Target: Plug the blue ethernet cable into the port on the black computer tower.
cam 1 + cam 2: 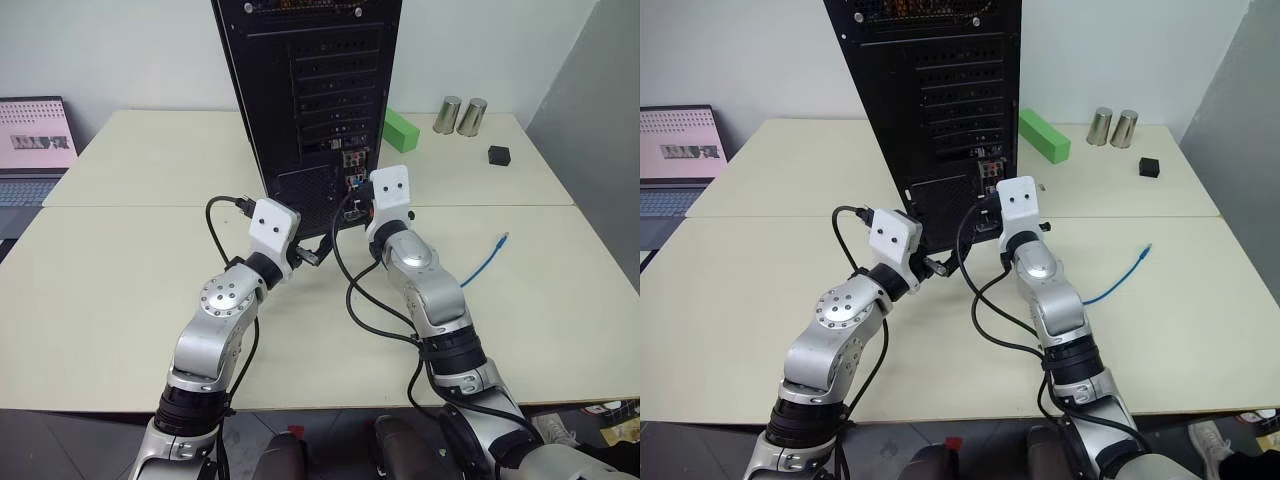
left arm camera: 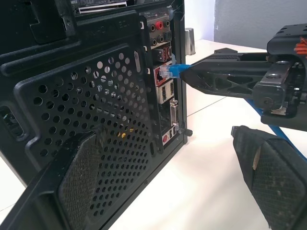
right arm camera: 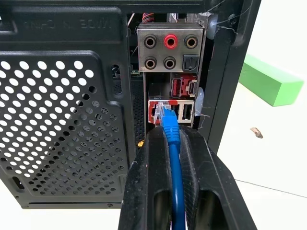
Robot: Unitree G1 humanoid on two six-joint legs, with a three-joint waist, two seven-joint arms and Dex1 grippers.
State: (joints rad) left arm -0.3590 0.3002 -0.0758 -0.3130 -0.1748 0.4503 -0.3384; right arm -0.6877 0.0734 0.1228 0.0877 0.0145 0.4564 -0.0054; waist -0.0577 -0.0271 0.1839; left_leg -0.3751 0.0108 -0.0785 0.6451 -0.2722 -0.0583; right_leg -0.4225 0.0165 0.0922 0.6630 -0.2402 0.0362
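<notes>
the blue ethernet cable (image 3: 171, 158) is pinched between the closed fingers of the right hand (image 3: 170, 139), and its clear-blue plug is held at the mouth of the port (image 3: 160, 111) in the coloured connector strip at the rear of the black computer tower (image 1: 300, 90), which stands on the table (image 1: 120, 300). the cable's far end lies on the table to the robot's right, well apart from the tower. the left hand (image 2: 168, 182) is held wide and empty just beside the tower's mesh vent (image 2: 86, 124).
</notes>
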